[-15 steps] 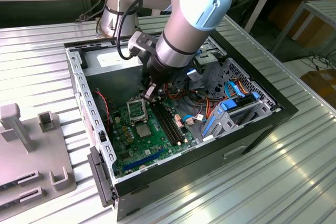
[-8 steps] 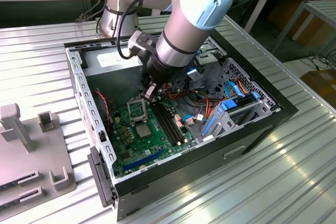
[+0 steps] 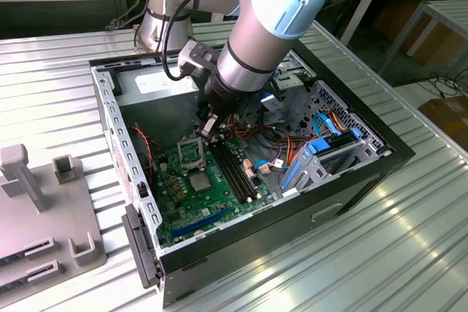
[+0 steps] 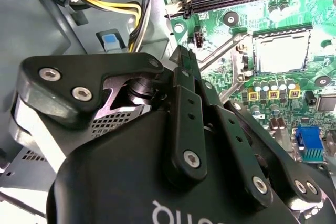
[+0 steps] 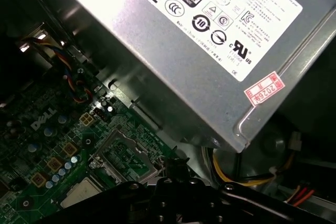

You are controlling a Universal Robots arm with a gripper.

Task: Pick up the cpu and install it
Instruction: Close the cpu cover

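The black two-finger gripper, pinched narrow and empty, hovers over the shiny metal open socket frame. The small flat silver-grey square cpu lies at its six o'clock in the exterior view. Descending here risks crushing the socket frame.

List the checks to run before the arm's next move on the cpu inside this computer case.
1. Cpu located: ok. The cpu lies flat in the socket, beside the socket frame.
2. Socket free: not ok. In the first wrist view, bare green board shows inside the frame but the cpu is seated in the socket beside it.
3. Cpu in the gripper: not ok. The gripper hangs over the socket area, apart from the cpu.
4. Cable clearance: cannot tell. The yellow and black cables run close beside the gripper; contact is not visible.
5. Power supply clearance: ok. The power supply sits beside the gripper with a gap.
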